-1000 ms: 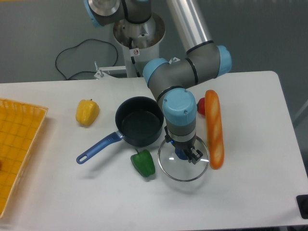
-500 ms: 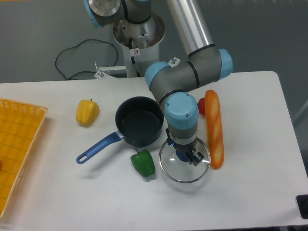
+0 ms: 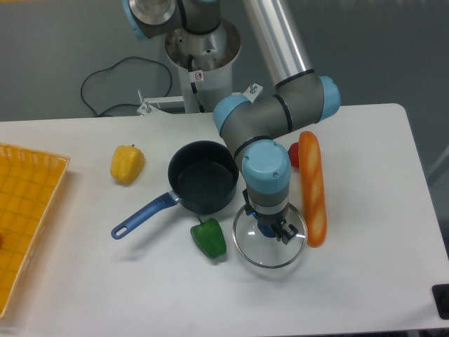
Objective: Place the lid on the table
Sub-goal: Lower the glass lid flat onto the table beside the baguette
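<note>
While the arm's wrist hangs straight down over it, the lid lies low over the white table, at about five o'clock from the saucepan; whether its rim actually rests on the surface cannot be told. The gripper sits at the centre of the glass disc, where the knob would be, and its fingers are in view there, but it cannot be told whether the jaws are clamped or released. The green pepper lies just beside the lid at nine o'clock from it. The baguette runs lengthwise at the lid's three o'clock side, its lower end just beside the rim. A red object shows partly behind the baguette's upper end. The yellow pepper sits at nine o'clock from the saucepan, well apart. The yellow mesh tray occupies the table's left edge.
</note>
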Controlling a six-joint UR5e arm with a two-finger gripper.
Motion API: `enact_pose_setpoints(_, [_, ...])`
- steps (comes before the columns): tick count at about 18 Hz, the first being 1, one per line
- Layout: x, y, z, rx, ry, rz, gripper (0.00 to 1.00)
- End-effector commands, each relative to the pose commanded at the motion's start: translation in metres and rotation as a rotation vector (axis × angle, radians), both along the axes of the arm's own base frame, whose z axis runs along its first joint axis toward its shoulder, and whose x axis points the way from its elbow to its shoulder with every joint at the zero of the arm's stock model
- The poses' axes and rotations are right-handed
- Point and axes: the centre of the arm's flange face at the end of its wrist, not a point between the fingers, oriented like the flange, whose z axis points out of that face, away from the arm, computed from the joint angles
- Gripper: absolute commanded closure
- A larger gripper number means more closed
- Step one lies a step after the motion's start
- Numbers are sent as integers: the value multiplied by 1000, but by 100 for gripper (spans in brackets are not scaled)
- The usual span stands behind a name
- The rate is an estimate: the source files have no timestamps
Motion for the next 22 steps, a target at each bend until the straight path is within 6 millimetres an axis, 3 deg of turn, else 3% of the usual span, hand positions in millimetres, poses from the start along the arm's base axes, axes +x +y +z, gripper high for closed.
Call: enact_pose_setpoints(22, [0, 2, -16, -15, -19, 3, 37])
